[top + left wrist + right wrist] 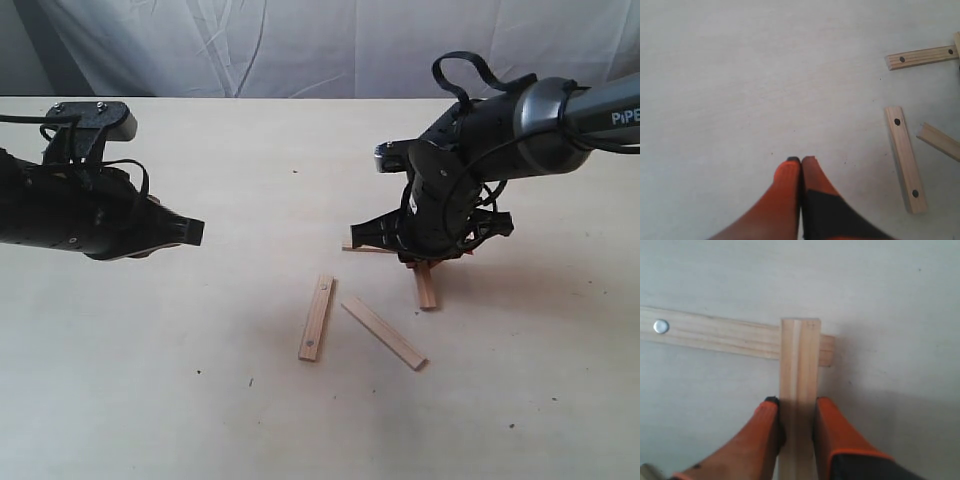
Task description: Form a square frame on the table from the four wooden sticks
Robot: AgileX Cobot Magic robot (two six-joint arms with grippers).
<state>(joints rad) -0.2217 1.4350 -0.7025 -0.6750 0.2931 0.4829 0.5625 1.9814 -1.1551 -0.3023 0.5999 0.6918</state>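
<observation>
On the table (150,400) lie two loose wooden sticks, one (316,317) with dark holes and one (384,332) slanting beside it. My right gripper (420,262) is shut on a third stick (427,288). In the right wrist view that stick (800,355) sits between the orange fingers (837,435) of the gripper (797,405), and its far end crosses over the end of a fourth stick (715,335), making a corner. My left gripper (801,160) is shut and empty, hovering left of the sticks (906,159). No square frame shows.
White cloth (300,45) hangs behind the table's far edge. The left arm's black body (80,215) hangs over the table's left side. The fourth stick carries a small shiny round stud (661,326). A few dark specks (295,170) dot the surface.
</observation>
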